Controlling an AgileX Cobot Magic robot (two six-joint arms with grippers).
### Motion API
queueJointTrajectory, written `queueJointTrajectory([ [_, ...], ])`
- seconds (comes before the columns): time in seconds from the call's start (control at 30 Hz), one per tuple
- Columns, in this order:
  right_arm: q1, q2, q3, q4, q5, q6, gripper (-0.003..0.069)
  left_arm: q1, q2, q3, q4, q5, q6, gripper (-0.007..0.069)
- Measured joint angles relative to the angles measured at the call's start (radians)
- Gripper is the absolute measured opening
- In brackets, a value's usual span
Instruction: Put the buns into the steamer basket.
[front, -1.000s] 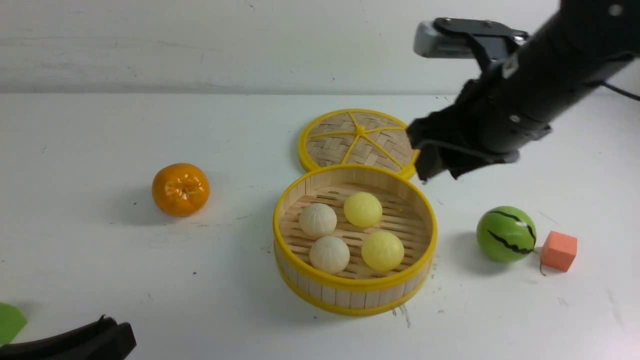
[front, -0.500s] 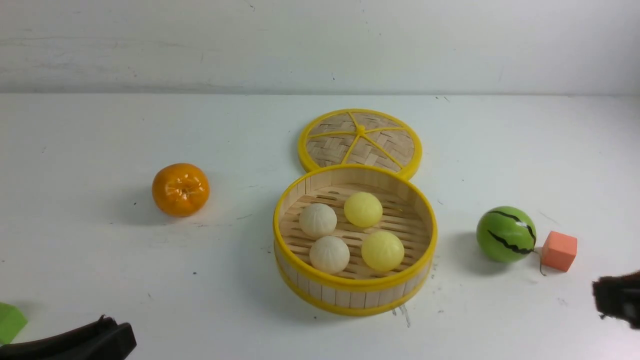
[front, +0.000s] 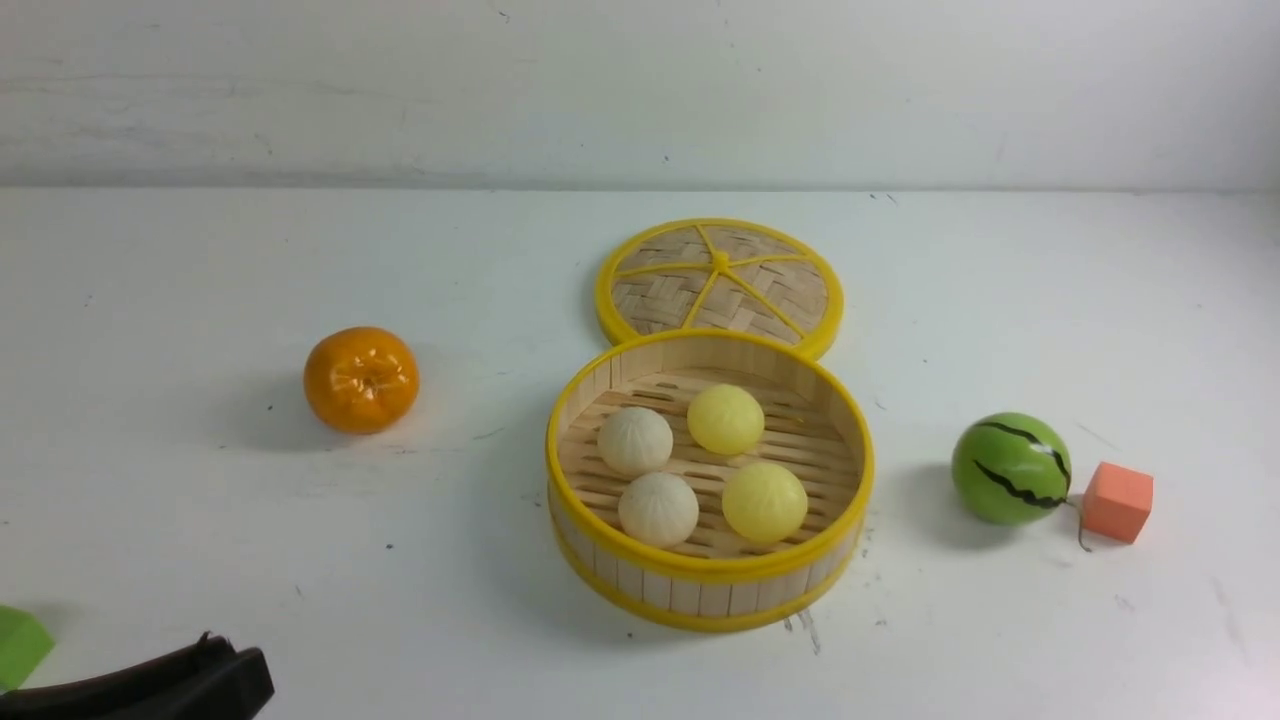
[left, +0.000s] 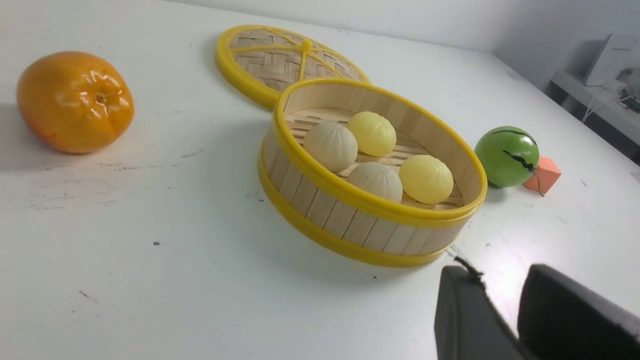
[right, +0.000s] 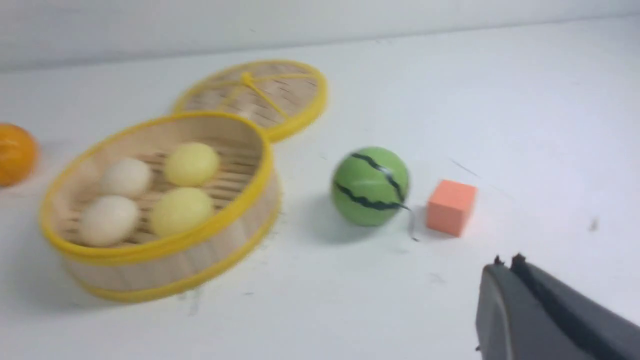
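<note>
Inside the steamer basket, all four buns rest on the slatted floor. The left gripper hangs above the table, away from the basket, fingers slightly parted and empty. The right gripper has its fingers pressed together, holding nothing.

Steamer basket on white table.
Four buns inside; lid touching behind; tangerine left; watermelon ball, orange cube right.
</note>
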Motion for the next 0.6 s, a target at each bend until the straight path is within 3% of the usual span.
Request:
queueJointTrajectory([
  [0.1, -0.079, -0.056, 0.186, 0.000, -0.137, -0.087, -0.0018, 0.000, 0.000, 0.000, 0.000, 0.004, 0.000, 0.0174],
  [0.23, -0.096, -0.119, 0.325, -0.009, -0.205, -0.128, -0.0017, 0.000, 0.000, 0.000, 0.000, 0.009, 0.000, 0.0176],
  [0.6, -0.097, -0.123, 0.327, 0.000, -0.177, -0.135, -0.0015, 0.000, 0.000, 0.000, 0.000, 0.015, 0.000, 0.0185],
])
